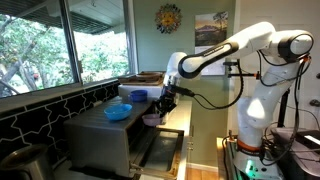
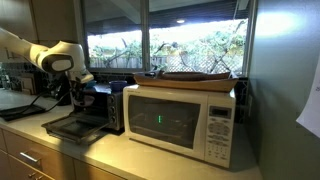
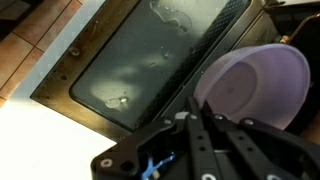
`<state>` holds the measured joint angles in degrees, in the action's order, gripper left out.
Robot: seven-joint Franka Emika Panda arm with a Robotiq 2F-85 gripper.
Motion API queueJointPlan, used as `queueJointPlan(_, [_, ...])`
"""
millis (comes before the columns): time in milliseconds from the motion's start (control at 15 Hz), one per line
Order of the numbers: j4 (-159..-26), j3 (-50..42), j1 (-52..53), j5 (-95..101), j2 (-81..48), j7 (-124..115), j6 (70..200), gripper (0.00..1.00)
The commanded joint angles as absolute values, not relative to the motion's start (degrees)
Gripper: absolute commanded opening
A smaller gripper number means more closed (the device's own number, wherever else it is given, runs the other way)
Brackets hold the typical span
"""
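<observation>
Both fingers (image 3: 212, 132) of the black gripper (image 1: 163, 102) are closed, apparently pinching the rim of the round lavender plastic bowl (image 3: 258, 85), which hangs just beyond the fingertips. Grasping is judged done; the bowl is not set down. Below the fingers lies the dark glass oven door (image 3: 150, 60), opened flat.

No writing is legible anywhere; the microwave's (image 2: 180, 120) button labels are too small to read.
</observation>
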<state>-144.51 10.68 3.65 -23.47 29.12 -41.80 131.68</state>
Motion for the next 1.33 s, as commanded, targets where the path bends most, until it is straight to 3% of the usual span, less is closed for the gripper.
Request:
queueJointPlan(0, [-143.11, 11.84, 2.15, -20.75, 27.79, -46.74, 130.52, 0.01])
queueJointPlan(1267, [-137.61, 14.03, -0.08, -4.94, 19.10, -63.64, 136.23, 0.01])
